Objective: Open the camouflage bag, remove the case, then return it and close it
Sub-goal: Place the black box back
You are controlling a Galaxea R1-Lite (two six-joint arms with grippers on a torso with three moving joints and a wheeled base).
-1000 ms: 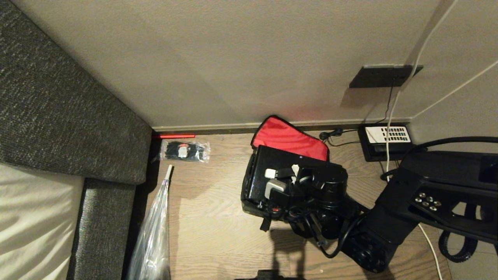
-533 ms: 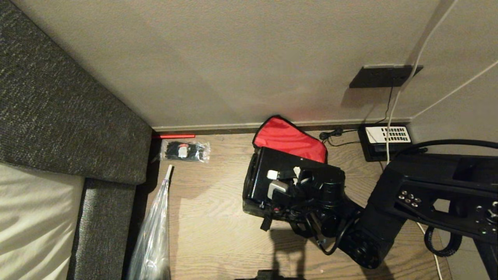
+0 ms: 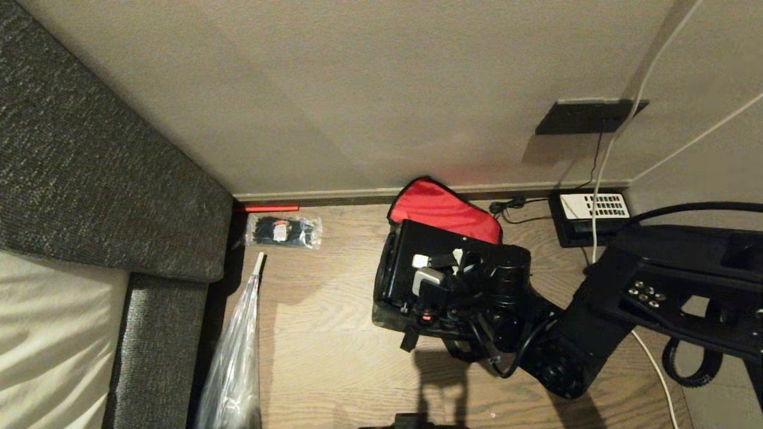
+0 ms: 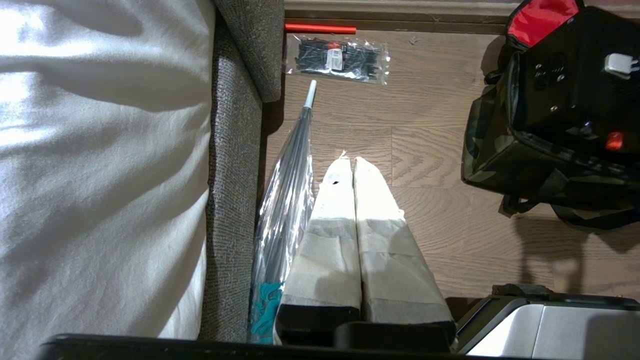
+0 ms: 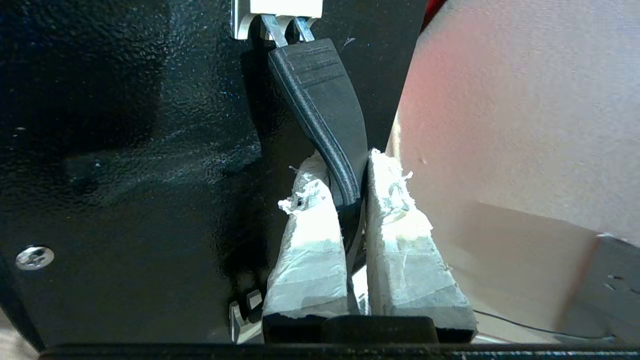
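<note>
Small boxy camouflage bag (image 3: 390, 319) in green, brown and black sits on the wood-grain floor (image 3: 322, 333) near the skirting board, lid thrown back against the wall with the bright red lining (image 3: 441, 211) facing out. A glossy black hard case (image 3: 405, 268) with white latches stands in the bag's mouth, its top well above the rim; how deep its lower end sits cannot be told, since the arm covers that side. A black strap of the bag trails on the floor on the near side.

Right gripper (image 5: 345, 195) is at the case's top face, its tape-wrapped fingers (image 5: 310, 240) pinched narrow on the case's black handle strap (image 5: 325, 105), which runs up to a white metal clip. In the head view the right arm reaches in from the right and hides much of the case.

Left gripper (image 4: 354, 165) hangs apart to the left, fingers pressed together with nothing between them, above the floor beside a clear folded umbrella (image 4: 287, 200).

Further out: a clear packet of black cable ties (image 3: 283, 231) by the wall, a grey upholstered bed frame (image 3: 107, 179), and a black desk phone (image 3: 590, 214) with white keypad to the right.
</note>
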